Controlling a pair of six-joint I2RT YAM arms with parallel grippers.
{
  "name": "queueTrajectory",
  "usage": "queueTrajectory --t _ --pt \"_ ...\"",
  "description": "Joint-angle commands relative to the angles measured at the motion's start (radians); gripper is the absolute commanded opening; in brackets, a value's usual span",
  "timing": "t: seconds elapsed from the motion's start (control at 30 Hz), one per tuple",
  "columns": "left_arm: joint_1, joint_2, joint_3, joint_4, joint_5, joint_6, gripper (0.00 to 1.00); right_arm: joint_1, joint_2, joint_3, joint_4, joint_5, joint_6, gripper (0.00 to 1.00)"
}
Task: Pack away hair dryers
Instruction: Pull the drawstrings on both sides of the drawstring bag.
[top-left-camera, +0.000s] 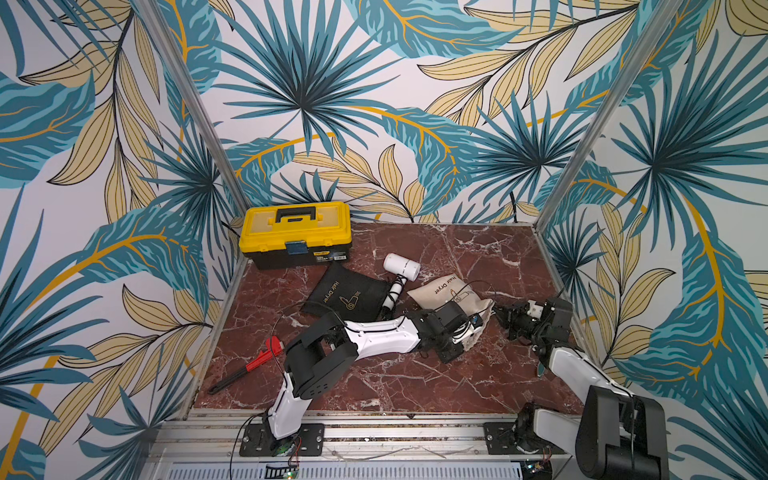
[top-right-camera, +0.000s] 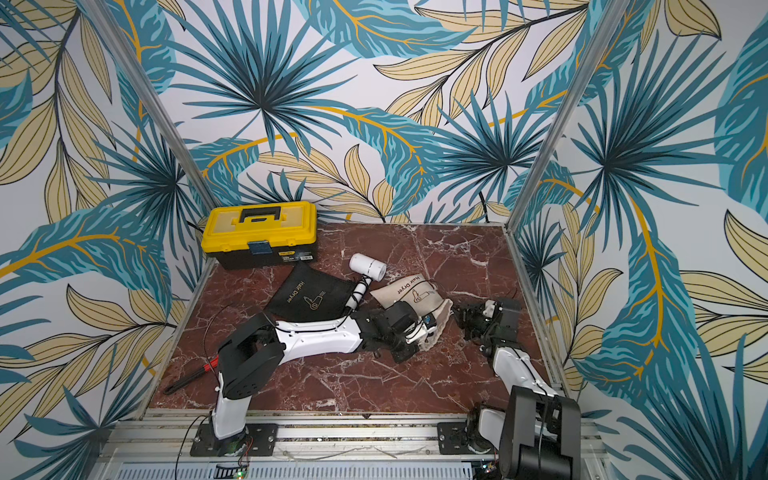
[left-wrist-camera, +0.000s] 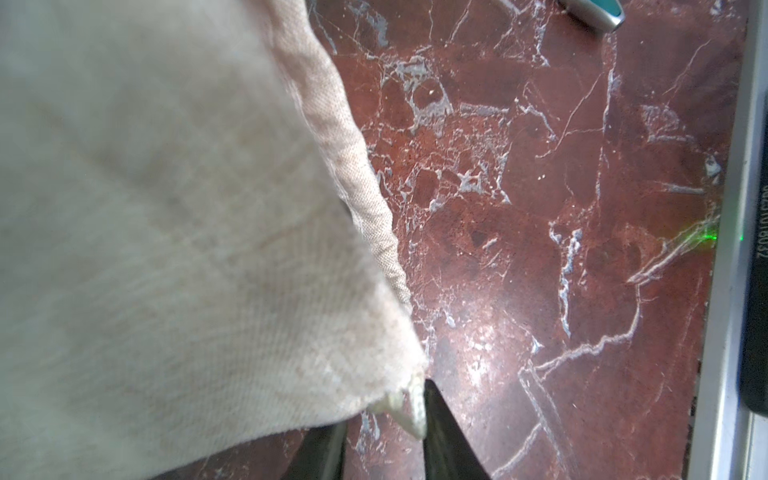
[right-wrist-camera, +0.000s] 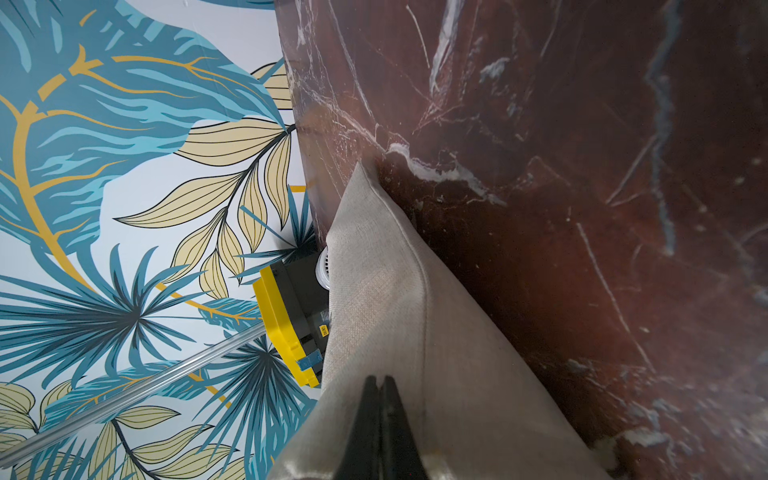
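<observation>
Top view — toolbox (top-left-camera: 296, 232), wrench (top-left-camera: 262, 359), white dryer (top-left-camera: 401, 267), left arm (top-left-camera: 382, 336) across beige bag (top-left-camera: 444, 289)

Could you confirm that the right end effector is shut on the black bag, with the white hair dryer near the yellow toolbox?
Not quite: the right end effector is shut on the beige bag, not the black bag, as the right wrist view shows. The white hair dryer is indeed near the yellow toolbox.

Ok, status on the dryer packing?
Right gripper shut on beige bag; left gripper open at its edge. White hair dryer loose by black bag. Nothing blocking.
</observation>
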Motion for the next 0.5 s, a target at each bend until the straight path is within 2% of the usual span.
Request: queueTrajectory --t 0.0,0.23,0.4,0.43,0.47 --pt "0.002 0.018 0.033 -0.005 0.000 0.007 0.24 -0.004 -0.009 -0.016 0.021 -0.005 0.010 0.00" --pt "0.003 -0.002 0.027 -0.003 -0.014 0.008 0.03 -0.006 -0.009 -0.019 0.016 -0.002 0.005 0.00" --pt "0.002 -0.021 0.026 -0.003 -0.013 -0.004 0.02 -0.009 -0.019 -0.019 -0.011 -0.002 -0.017 0.00" --pt "0.002 -0.024 0.027 -0.003 -0.018 -0.008 0.04 -0.008 -0.021 -0.016 -0.015 -0.001 -0.020 0.00" --pt "0.002 -0.026 0.027 -0.003 -0.024 -0.015 0.11 -0.008 -0.023 -0.017 -0.016 -0.001 -0.020 0.00"
